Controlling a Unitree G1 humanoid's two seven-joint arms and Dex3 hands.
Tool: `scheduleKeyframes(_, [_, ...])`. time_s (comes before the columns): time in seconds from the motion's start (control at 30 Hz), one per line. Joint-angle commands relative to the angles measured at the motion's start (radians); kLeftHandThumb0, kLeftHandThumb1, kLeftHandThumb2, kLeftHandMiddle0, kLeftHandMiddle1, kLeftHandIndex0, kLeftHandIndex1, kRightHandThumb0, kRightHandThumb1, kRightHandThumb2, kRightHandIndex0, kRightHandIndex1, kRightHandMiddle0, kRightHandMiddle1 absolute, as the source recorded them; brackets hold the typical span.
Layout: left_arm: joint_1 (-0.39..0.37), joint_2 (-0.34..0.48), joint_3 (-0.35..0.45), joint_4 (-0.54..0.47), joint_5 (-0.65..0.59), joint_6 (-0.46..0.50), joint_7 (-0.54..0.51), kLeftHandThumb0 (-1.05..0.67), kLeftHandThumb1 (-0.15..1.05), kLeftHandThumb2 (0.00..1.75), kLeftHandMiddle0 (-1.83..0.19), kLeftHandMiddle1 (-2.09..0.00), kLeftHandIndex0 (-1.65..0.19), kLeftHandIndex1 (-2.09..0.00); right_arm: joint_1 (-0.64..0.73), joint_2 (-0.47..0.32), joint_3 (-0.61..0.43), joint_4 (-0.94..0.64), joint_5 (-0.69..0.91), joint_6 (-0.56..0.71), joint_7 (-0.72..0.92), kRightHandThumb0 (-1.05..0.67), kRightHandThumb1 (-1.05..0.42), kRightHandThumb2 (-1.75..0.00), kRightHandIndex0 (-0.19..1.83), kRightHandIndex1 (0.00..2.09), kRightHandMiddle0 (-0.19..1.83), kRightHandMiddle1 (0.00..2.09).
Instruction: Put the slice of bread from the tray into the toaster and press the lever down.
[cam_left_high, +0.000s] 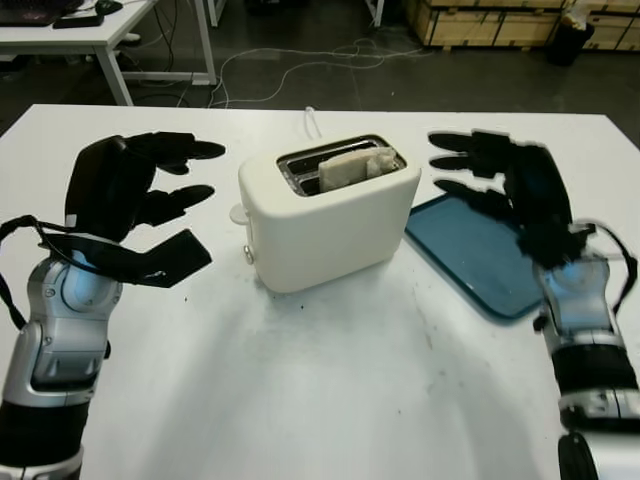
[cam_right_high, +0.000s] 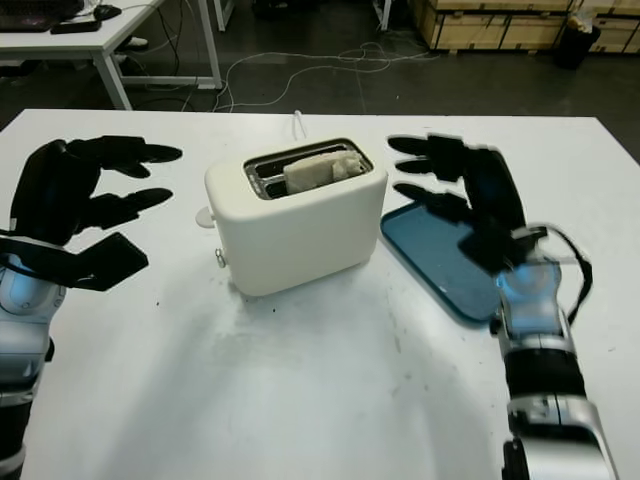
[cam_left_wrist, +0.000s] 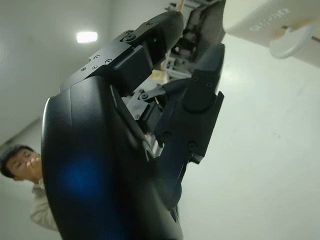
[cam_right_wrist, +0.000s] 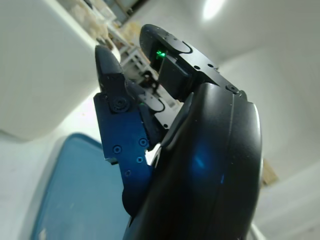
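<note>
A cream toaster stands mid-table with a slice of bread sticking up out of its near slot. Its lever juts from the left end; the same lever appears in the left wrist view. My left hand is open, raised left of the toaster, level with the lever and a little apart from it. To the right of the toaster my right hand is open, held above the blue tray, which has nothing on it.
A white cable runs off behind the toaster. The white table's far edge borders a floor with desks and crates. In the left wrist view a person is behind the hand.
</note>
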Motion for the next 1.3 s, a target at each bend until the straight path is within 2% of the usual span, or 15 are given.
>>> scheduleKeyframes(0.0, [-0.026,0.024,-0.003,0.018,0.000,-0.028,-0.011,-0.15,0.65,0.00,-0.92,-0.80,-1.11,-0.13,0.039,0.025,-0.011,-0.021,0.001,-0.043,-0.033,-0.22,-0.90,0.00,0.96,0.18,0.90,0.03])
scheduleKeyframes(0.23, [-0.064,0.070,-0.006,0.046,-0.023,-0.043,-0.084,-0.05,0.65,0.01,-1.08,-0.70,-1.22,-0.13,0.102,0.066,-0.027,-0.028,0.018,-0.043,-0.084,-0.20,-0.91,0.00,0.99,0.14,0.92,0.02])
scheduleKeyframes(0.47, [-0.062,0.102,-0.008,0.047,-0.029,-0.031,-0.145,-0.03,0.66,0.01,-1.17,-0.69,-1.28,-0.12,0.101,0.071,-0.037,-0.001,0.033,-0.065,-0.087,-0.16,-0.90,0.00,1.00,0.11,0.92,0.01])
scheduleKeyframes(0.73, [-0.070,0.103,-0.037,0.076,-0.001,-0.050,-0.150,-0.07,0.67,0.00,-1.18,-0.68,-1.31,-0.10,0.103,0.072,-0.034,-0.021,0.020,-0.046,-0.097,-0.18,-0.89,0.00,1.02,0.08,0.93,0.01])
scheduleKeyframes(0.93, [-0.077,0.093,-0.059,0.094,0.017,-0.062,-0.145,-0.17,0.69,0.01,-1.17,-0.71,-1.32,-0.08,0.103,0.069,-0.035,-0.019,0.024,-0.056,-0.095,-0.18,-0.89,0.00,1.04,0.07,0.94,0.01])
scheduleKeyframes(1.0, [-0.077,0.086,-0.065,0.100,0.013,-0.065,-0.143,-0.17,0.70,0.01,-1.16,-0.74,-1.32,-0.07,0.103,0.067,-0.035,-0.017,0.027,-0.060,-0.092,-0.17,-0.89,0.00,1.04,0.07,0.94,0.01])
scheduleKeyframes(1.13, [-0.080,0.081,-0.084,0.123,0.023,-0.080,-0.137,-0.24,0.79,0.02,-1.07,-0.98,-1.31,-0.04,0.105,0.067,-0.038,-0.016,0.043,-0.056,-0.080,-0.17,-0.89,0.00,1.05,0.06,0.94,0.01])
scheduleKeyframes(1.27, [-0.085,0.075,-0.101,0.143,0.049,-0.083,-0.118,-0.25,0.87,0.04,-1.01,-0.99,-1.29,-0.02,0.111,0.064,-0.036,-0.022,0.032,-0.056,-0.085,-0.19,-0.89,0.00,1.05,0.05,0.94,0.01])
